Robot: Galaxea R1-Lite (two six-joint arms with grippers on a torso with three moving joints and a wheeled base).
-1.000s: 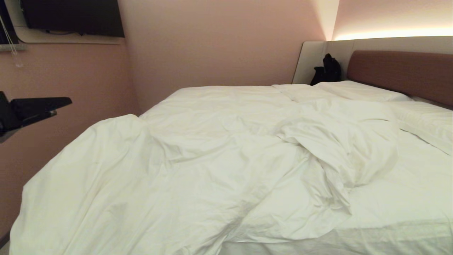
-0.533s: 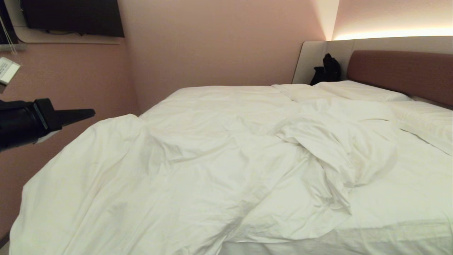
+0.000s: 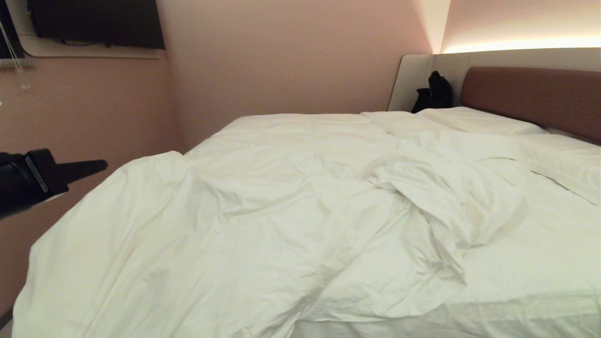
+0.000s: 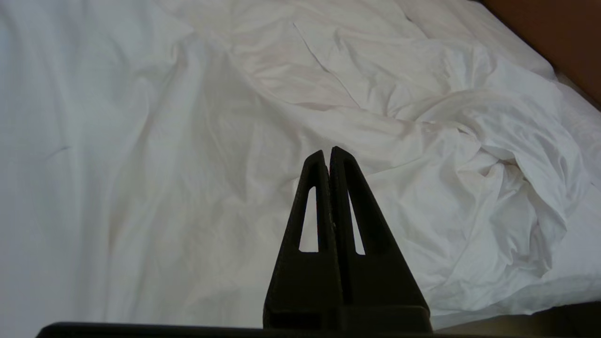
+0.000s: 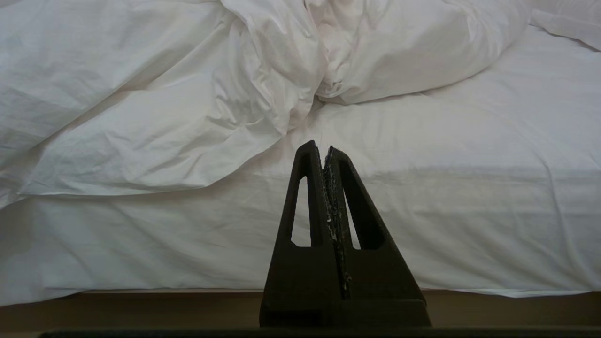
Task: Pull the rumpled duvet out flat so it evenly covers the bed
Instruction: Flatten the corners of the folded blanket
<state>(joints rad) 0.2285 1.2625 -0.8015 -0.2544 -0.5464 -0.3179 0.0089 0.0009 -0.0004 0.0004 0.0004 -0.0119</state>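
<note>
left claw [image 3: 101, 165] pinched closed on nothing, hovering off the bed's [image 3: 540, 263] left edge. no readable labels anywhere. duvet [image 3: 263, 220]: puffy white, creased, heaped across the bed's left and middle, smooth sheet bare on the right. right claw [image 5: 327, 151] closed, empty, at the foot.

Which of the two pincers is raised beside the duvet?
The left pincer, shut, at the duvet's left side; the right pincer points at the mattress edge.
</note>
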